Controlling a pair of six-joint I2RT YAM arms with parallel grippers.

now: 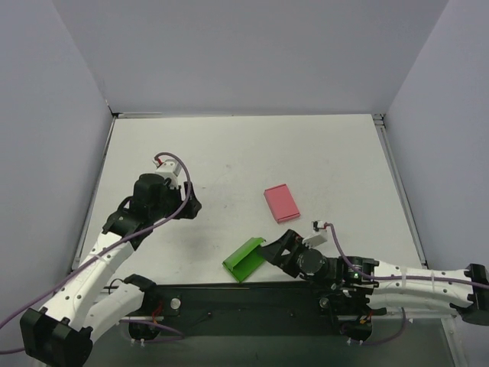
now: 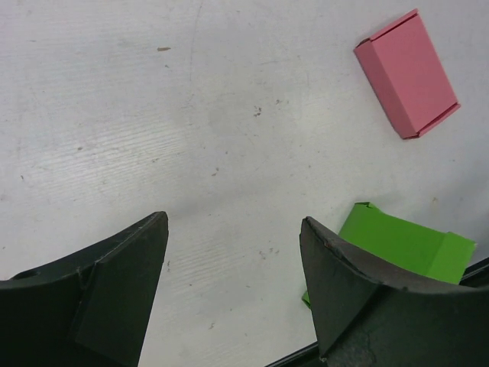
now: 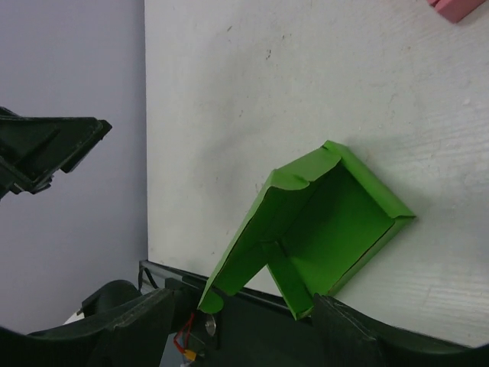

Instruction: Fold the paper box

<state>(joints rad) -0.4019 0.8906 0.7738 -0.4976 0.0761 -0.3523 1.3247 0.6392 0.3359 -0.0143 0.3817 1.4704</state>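
Paper box (image 1: 246,260) at right end effector (image 1: 273,251)

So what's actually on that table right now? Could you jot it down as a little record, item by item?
paper box: bright green, half folded, lid flap raised, at the table's near edge
pink box: flat, folded shut, lying just beyond the paper box, not touching it
left gripper: open, over bare table, holding nothing
right gripper: open, right at the paper box, the raised flap seemingly between its jaws, not clamped
table: white, lightly scuffed
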